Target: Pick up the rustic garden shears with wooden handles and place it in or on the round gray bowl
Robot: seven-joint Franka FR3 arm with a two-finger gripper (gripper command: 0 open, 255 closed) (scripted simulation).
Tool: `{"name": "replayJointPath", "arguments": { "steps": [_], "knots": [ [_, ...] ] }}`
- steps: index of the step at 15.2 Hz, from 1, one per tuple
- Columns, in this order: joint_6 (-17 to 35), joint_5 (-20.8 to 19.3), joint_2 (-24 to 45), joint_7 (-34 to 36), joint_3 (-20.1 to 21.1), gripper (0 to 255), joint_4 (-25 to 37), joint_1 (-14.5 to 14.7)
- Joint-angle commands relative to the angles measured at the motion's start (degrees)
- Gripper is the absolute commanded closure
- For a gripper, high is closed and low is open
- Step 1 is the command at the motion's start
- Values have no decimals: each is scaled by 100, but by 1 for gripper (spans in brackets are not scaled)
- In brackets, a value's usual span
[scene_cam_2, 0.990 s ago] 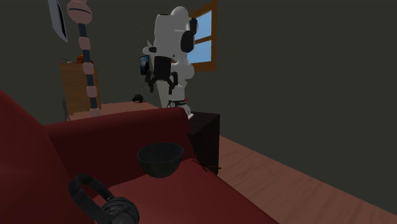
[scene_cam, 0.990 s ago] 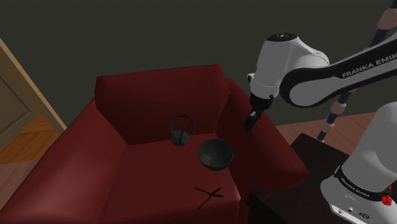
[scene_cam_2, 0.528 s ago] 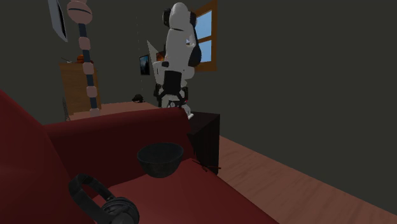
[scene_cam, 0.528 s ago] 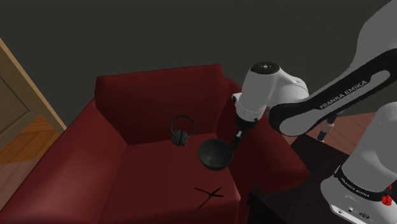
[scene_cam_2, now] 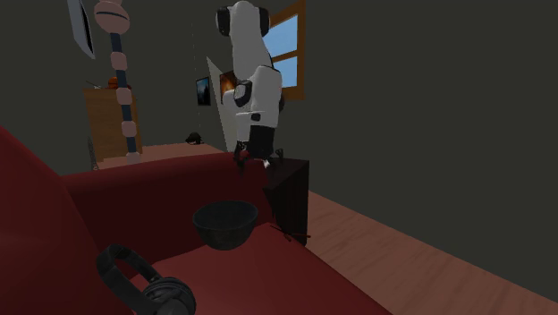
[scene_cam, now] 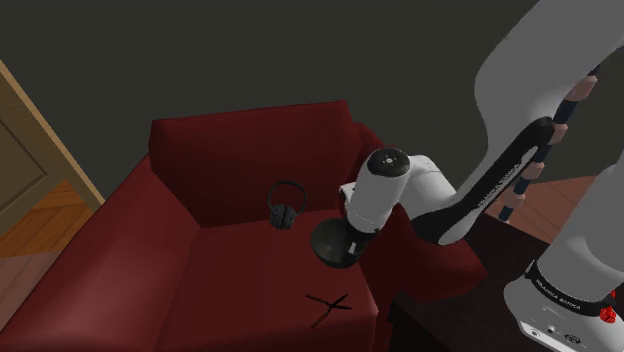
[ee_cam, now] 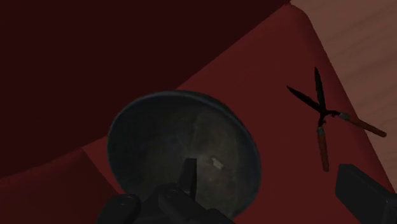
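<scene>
Your 1 gripper (scene_cam_2: 241, 164) hangs over the bowl, and you cannot tell its opening | 1 garden shears (ee_cam: 324, 121), blades spread, lies on the red sofa (scene_cam: 250, 280) seat, apart from 1 dark round bowl (ee_cam: 165, 140) | 1 headphones (scene_cam: 286, 207) beside the bowl

matt bowl (ee_cam: 150, 130), wooden-handled shears (ee_cam: 323, 145)
</scene>
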Motion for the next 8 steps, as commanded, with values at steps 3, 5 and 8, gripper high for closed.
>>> {"name": "replayJointPath", "arguments": {
  "steps": [3, 5, 8],
  "knots": [
    [88, -2191, 1137, 1728, -497, 0, 717, 595],
    [77, -2880, 1609, 2297, -774, 0, 1085, 991],
    [39, -3689, 2276, 2965, -1085, 0, 1649, 1512]
  ]
}}
